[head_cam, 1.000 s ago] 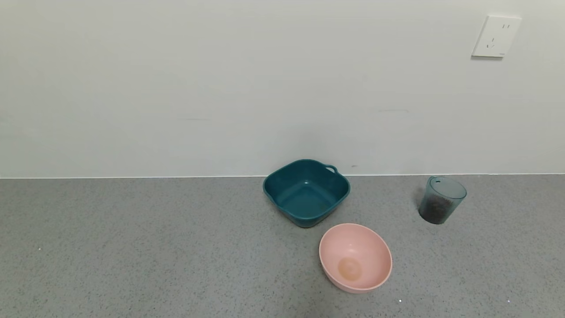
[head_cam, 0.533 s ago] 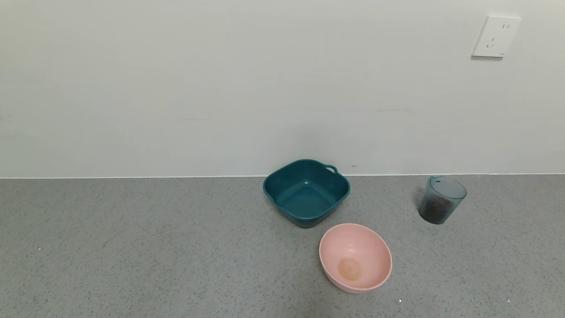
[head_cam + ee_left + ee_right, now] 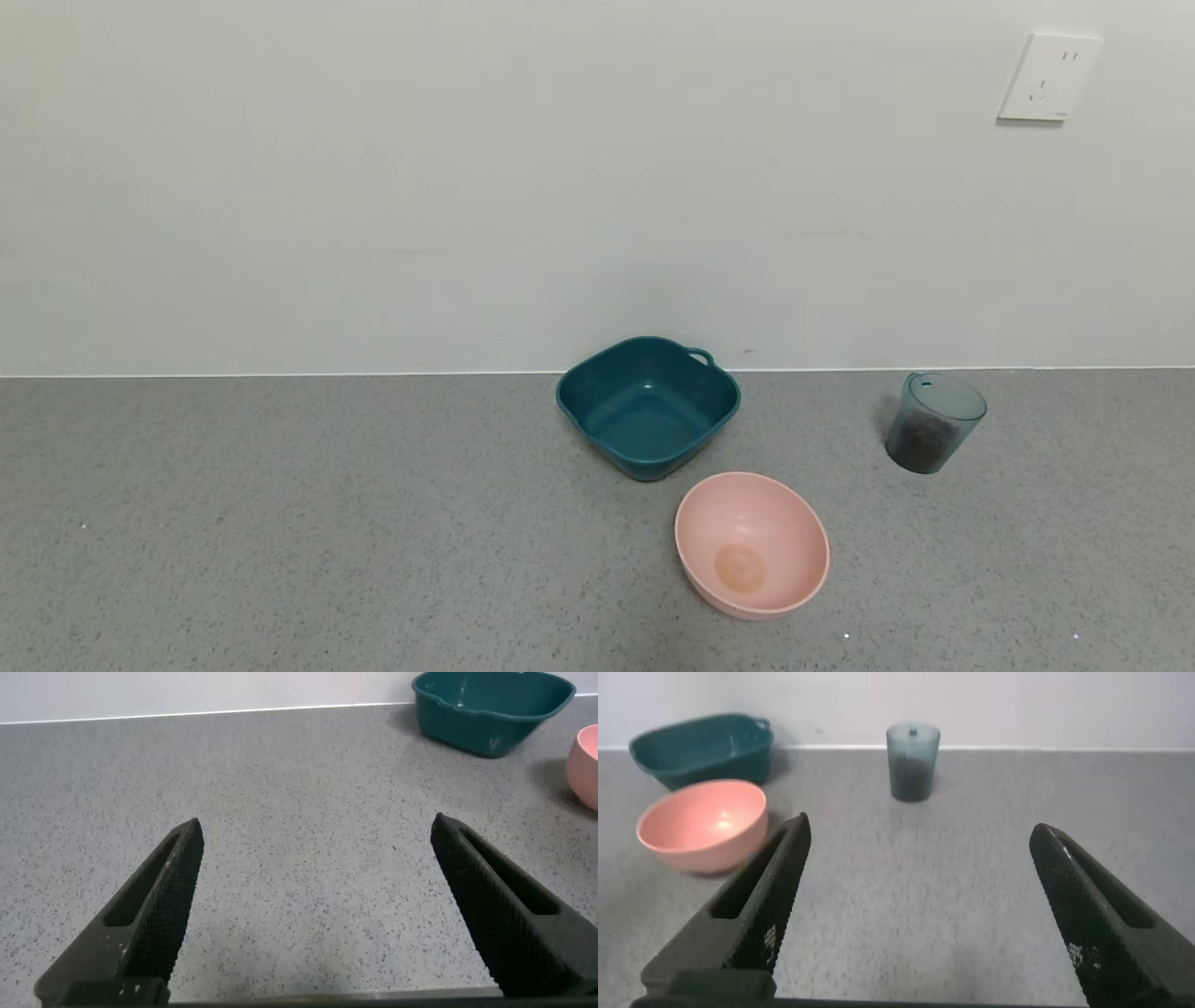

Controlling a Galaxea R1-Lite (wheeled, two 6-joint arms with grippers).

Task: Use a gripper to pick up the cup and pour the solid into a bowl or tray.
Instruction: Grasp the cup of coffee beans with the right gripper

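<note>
The translucent blue-grey cup (image 3: 934, 423) stands upright on the grey counter at the right, near the wall, with the dark brown solid (image 3: 924, 441) filling its lower part. The dark teal bowl (image 3: 648, 405) with a corner loop handle sits at the middle back and holds nothing. Neither arm shows in the head view. In the right wrist view my right gripper (image 3: 918, 833) is open over bare counter, well short of the cup (image 3: 912, 762), with the teal bowl (image 3: 702, 750) off to one side. My left gripper (image 3: 318, 831) is open over bare counter too, far from the bowl (image 3: 492, 709).
A round pink bowl (image 3: 752, 544) sits in front of the teal bowl, between it and the counter's near edge, and also shows in the right wrist view, pink bowl (image 3: 702, 824). A wall with a white socket (image 3: 1048, 77) runs behind the counter (image 3: 280, 523).
</note>
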